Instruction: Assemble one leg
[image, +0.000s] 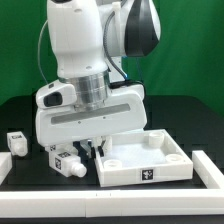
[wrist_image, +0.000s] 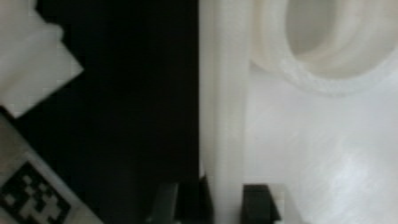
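Observation:
A leg (image: 68, 161), a small white tagged block, lies on the black table just to the exterior view's left of my gripper (image: 93, 148). A second one (image: 15, 142) lies further left. The gripper is low at the left rim of the large white square tray-like piece (image: 150, 172). In the wrist view the fingers (wrist_image: 263, 205) straddle this piece's rim wall (wrist_image: 221, 120), one outside and one inside, both against it. My gripper (wrist_image: 221, 205) is shut on that rim. A round socket (wrist_image: 338, 45) shows in the piece's floor. A tagged leg (wrist_image: 36, 195) shows beside the rim.
A long white bar (image: 212, 172) stands at the exterior view's front right, and another white piece (image: 3, 166) sits at the front left edge. The arm's body hides the table behind the gripper.

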